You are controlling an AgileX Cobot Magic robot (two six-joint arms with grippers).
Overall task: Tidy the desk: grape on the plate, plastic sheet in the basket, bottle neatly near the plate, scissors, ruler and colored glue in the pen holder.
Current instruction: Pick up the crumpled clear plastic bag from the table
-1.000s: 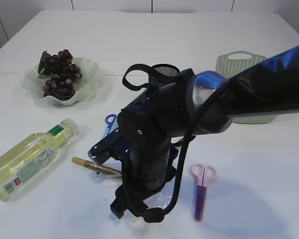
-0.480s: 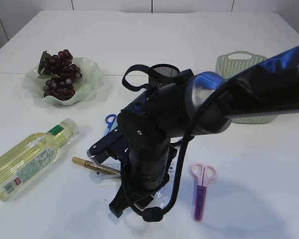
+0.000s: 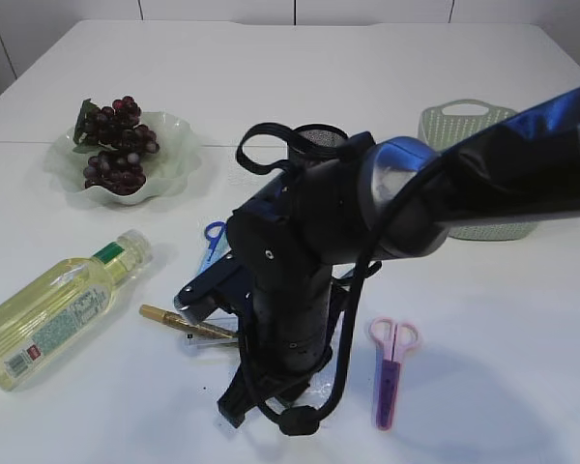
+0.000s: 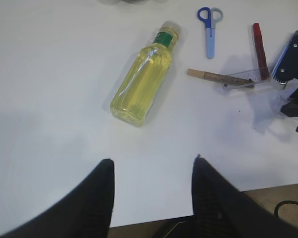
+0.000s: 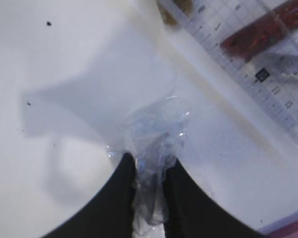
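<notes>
Jaws of right gripper point(image 5: 148, 171) pinch the crumpled plastic sheet point(image 5: 156, 131); lift straight, clear of the ruler point(image 5: 248, 74), toward the far-right basket point(image 3: 469, 126); left gripper point(image 4: 151, 183) hangs half open, empty.

Right arm point(image 3: 445, 193) is showing glossy black casing with a bluish sheen; fat cylindrical wrist housing point(image 3: 290, 290), small silver screw on its side. Black cables are looping above and below it, ending in a round plug point(image 3: 292, 421). Left gripper fingers point(image 4: 97, 198) are looking matte black, finely ribbed, tapered.

grapes point(image 3: 116, 145) on plate point(image 3: 174, 169), bottle point(image 3: 58, 309) in front
</notes>
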